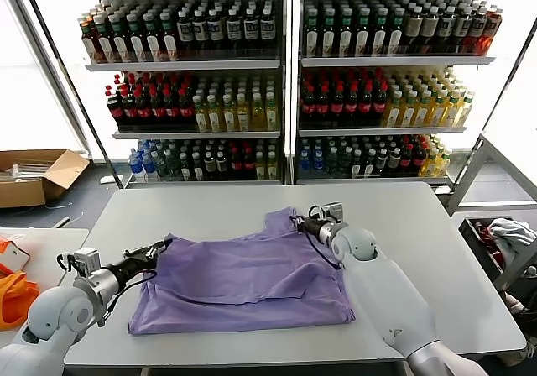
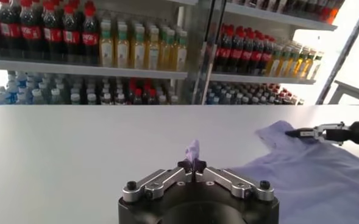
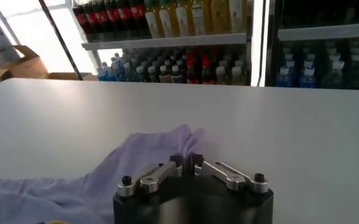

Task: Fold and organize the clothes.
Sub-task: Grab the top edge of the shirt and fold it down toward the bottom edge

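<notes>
Here, a lavender T-shirt (image 1: 243, 279) lies spread on the white table (image 1: 168, 212), partly folded, with its plain side up and one sleeve reaching toward the table's far edge. The left gripper (image 1: 158, 248) is raised at the shirt's left edge, its fingers closed together on a small peak of lavender cloth; in the left wrist view the pinched fold (image 2: 193, 151) stands up between the two closed fingertips of the left gripper (image 2: 193, 172). The right gripper (image 1: 299, 221) reaches to the far sleeve of the shirt near the table's middle, its fingers likewise drawn together on the fabric; the right wrist view shows the right gripper (image 3: 188, 162) clamped on a raised ridge of the T-shirt (image 3: 106, 176), with the remaining cloth trailing away across the table. The left wrist view also shows the right gripper (image 2: 298, 133) farther off, at the edge of the T-shirt (image 2: 307, 176). Behind the table stand shelves of bottled drinks (image 1: 285, 82). To the robot's left lie an open cardboard box (image 1: 33, 174) on the floor and a bright orange fabric (image 1: 15, 296) on a side surface; to its right, a bin of pale clothes (image 1: 508, 237)
</notes>
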